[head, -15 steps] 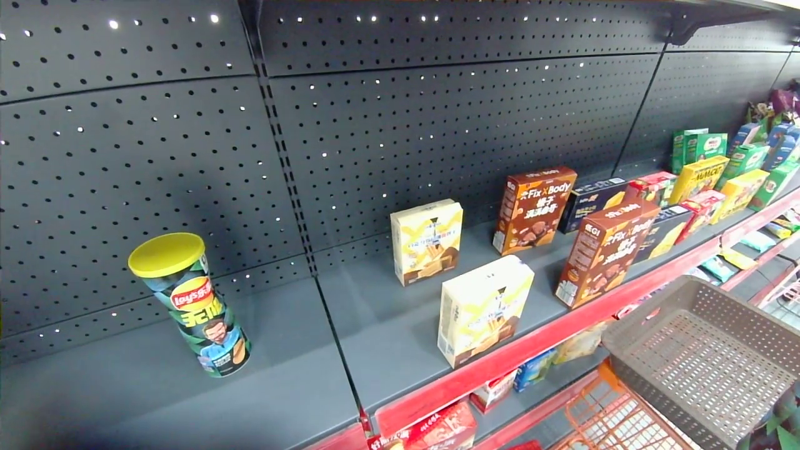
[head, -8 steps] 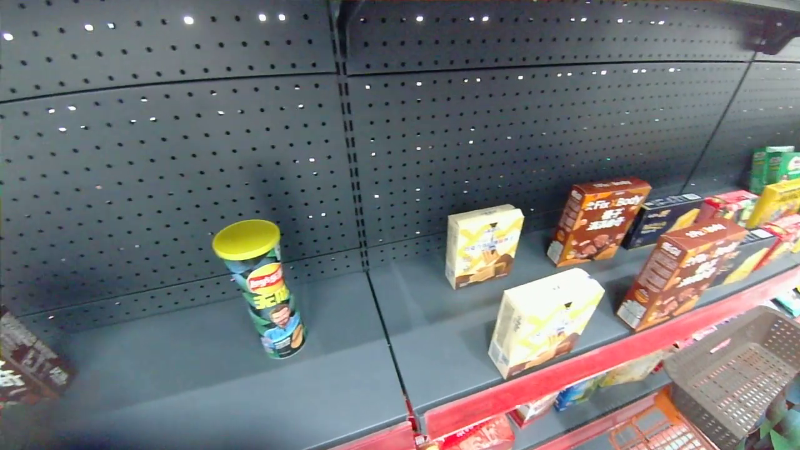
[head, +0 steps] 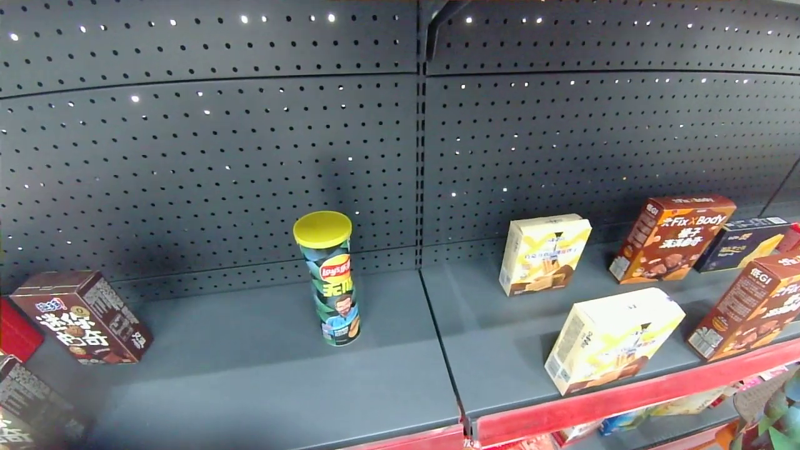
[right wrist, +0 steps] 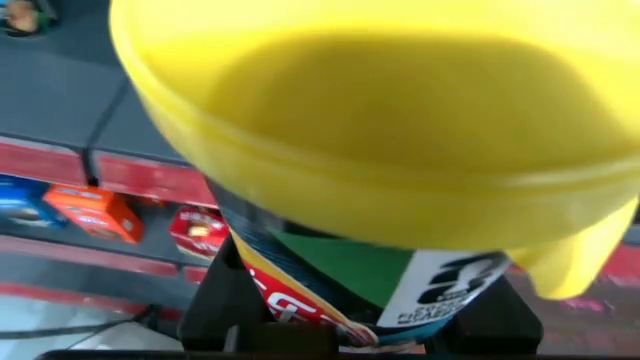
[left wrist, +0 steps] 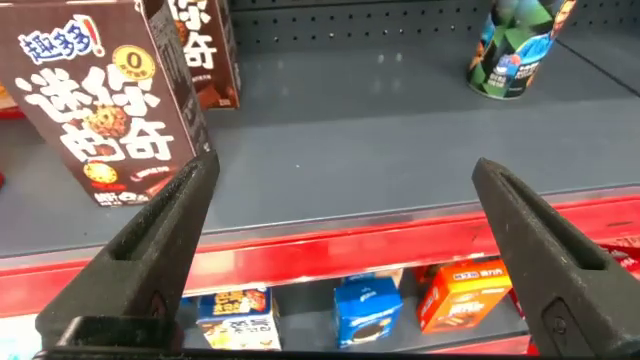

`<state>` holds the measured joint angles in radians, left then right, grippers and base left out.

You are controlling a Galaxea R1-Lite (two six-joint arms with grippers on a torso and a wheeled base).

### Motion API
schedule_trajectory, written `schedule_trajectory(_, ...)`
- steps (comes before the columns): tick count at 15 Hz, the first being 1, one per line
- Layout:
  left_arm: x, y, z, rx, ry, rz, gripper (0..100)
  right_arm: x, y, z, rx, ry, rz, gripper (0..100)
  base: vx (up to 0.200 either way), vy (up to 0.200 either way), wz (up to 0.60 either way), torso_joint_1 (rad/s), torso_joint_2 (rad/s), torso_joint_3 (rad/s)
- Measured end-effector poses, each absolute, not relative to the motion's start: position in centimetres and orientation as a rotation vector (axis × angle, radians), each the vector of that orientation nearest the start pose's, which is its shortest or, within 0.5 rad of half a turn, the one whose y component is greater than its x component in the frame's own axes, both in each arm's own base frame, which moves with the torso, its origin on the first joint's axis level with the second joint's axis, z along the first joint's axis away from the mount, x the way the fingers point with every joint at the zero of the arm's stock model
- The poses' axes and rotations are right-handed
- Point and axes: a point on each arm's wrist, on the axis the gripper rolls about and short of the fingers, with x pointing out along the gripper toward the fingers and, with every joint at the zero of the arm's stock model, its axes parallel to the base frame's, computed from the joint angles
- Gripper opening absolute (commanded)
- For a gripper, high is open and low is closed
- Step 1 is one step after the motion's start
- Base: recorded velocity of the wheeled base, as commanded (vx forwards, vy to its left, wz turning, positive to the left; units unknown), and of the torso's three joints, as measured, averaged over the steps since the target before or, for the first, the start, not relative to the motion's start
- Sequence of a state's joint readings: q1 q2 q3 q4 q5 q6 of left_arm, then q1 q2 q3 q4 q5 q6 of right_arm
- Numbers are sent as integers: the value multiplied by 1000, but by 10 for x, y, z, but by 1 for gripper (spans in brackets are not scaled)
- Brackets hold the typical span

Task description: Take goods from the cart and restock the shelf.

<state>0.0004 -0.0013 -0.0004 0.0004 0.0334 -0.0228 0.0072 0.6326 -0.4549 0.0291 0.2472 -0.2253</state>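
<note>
A tall chips can (head: pixel 331 281) with a yellow lid stands upright on the grey shelf (head: pixel 250 381), close to the pegboard back. The left wrist view shows the same chips can (left wrist: pixel 515 50) beyond my left gripper (left wrist: pixel 345 170), which is open and empty in front of the shelf's red edge. A second can with a yellow lid (right wrist: pixel 400 150) is held close to the right wrist camera, with my right gripper (right wrist: pixel 360 305) shut on its body. Red shelf edges lie below it.
Brown snack boxes (head: pixel 81 315) stand at the shelf's left end. Two cream boxes (head: pixel 544 253) (head: pixel 615 337) and brown boxes (head: pixel 672 237) stand on the right section. Bare shelf lies on both sides of the standing can. Packets (left wrist: pixel 365 310) fill the lower shelf.
The head camera has turned left: the whole picture slid right, the cart basket left the frame and the brown boxes at the left came in. Nothing on the shelf moved.
</note>
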Motion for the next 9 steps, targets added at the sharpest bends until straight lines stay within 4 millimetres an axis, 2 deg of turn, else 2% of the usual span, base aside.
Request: schedule_trajectory(9, -23, 1, 76, -23, -3, 35, 100, 44, 6, 197, -195, 196, 284, 0, 0, 0, 0, 0, 0, 0)
